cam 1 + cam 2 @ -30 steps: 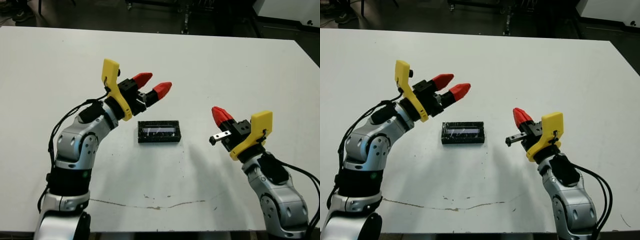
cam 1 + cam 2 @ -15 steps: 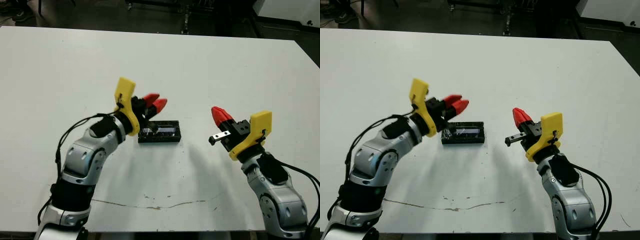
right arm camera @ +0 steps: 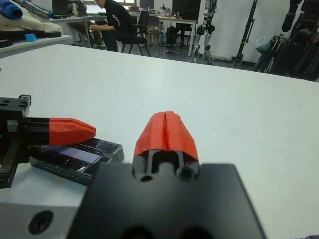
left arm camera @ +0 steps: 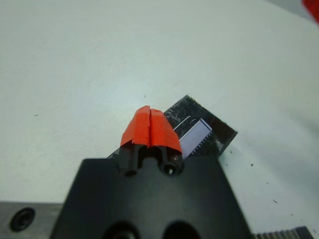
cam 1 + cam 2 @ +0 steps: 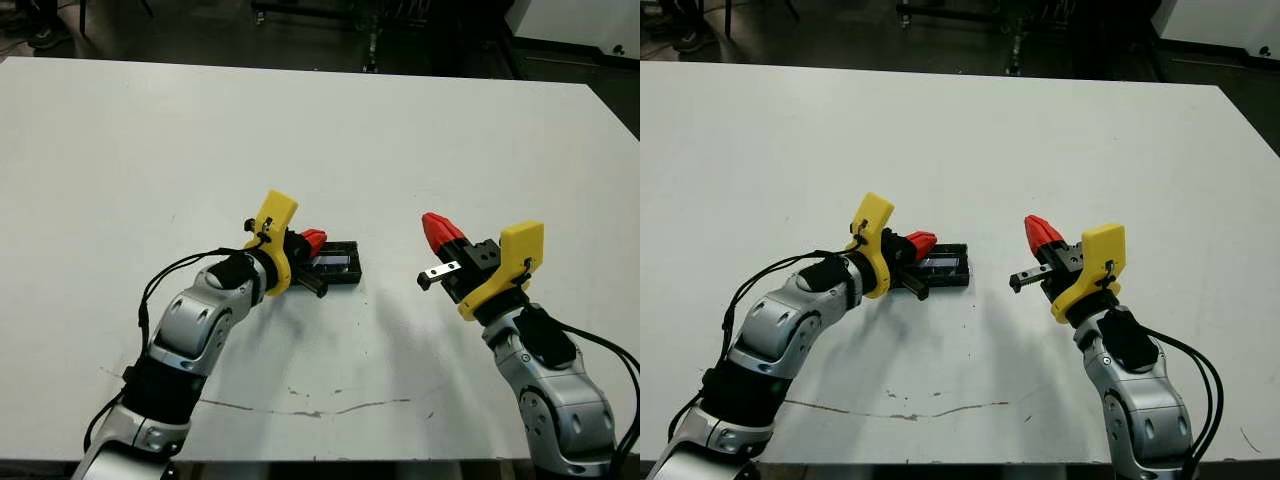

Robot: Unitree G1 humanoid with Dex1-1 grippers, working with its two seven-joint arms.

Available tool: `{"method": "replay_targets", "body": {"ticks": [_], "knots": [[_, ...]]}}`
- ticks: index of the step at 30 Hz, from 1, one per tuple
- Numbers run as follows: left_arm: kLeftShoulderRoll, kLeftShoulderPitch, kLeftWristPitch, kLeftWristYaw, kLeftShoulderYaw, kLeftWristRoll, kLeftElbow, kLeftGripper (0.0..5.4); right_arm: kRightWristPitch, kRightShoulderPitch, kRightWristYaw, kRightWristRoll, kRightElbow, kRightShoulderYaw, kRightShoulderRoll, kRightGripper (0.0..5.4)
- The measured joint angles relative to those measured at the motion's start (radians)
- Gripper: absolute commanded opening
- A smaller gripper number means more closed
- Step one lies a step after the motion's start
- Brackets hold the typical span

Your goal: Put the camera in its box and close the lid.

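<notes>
The box (image 5: 335, 264) lay near the middle of the white table (image 5: 420, 140), a small flat black rectangle with the lid (image 4: 198, 135) on it, glossy, scuffed, with a pale bluish-white strip glinting along its face. The left gripper (image 4: 150, 130) was down at the box's left end, its red fingers pressed together with nothing between them, tips at the lid's edge. The right gripper (image 3: 166, 133) hung above the table to the right, well apart from the box, fingers likewise clenched and empty.
</notes>
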Motion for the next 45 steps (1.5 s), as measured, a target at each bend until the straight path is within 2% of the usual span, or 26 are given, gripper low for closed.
{"method": "replay_targets", "body": {"ticks": [8,12,16,22,26,30,35,39,45], "knots": [[0.019,0.002,0.031,-0.014,-0.007,-0.001,-0.023,0.01,0.000,0.000,-0.001,0.000,-0.001,0.001,0.000,0.00],[0.013,0.040,0.029,-0.013,0.026,-0.023,-0.083,0.01,0.000,0.001,-0.002,-0.002,-0.002,0.001,0.000,0.00],[0.001,0.105,0.014,0.007,0.085,-0.052,-0.163,0.01,-0.008,0.004,-0.002,-0.002,-0.001,0.001,0.002,0.00],[-0.004,0.114,-0.011,0.066,0.251,-0.127,-0.296,0.01,-0.018,0.006,-0.005,0.001,-0.001,-0.001,0.015,0.00],[0.002,0.126,-0.107,0.082,0.335,-0.140,-0.319,0.01,-0.021,0.004,-0.026,0.001,0.004,-0.017,0.025,0.00],[0.002,0.159,-0.251,0.101,0.404,-0.138,-0.319,0.01,-0.069,-0.007,-0.055,-0.016,0.032,-0.023,0.040,0.00],[0.000,0.212,-0.415,0.126,0.468,-0.135,-0.318,0.01,-0.121,-0.015,-0.093,-0.066,0.064,-0.021,0.050,0.00],[-0.004,0.247,-0.596,0.134,0.521,-0.128,-0.279,0.01,-0.164,-0.016,-0.126,-0.109,0.086,-0.022,0.055,0.00],[-0.048,0.322,-0.790,0.217,0.529,-0.044,-0.219,0.01,-0.200,-0.024,-0.146,-0.121,0.113,-0.039,0.071,0.00]]}}
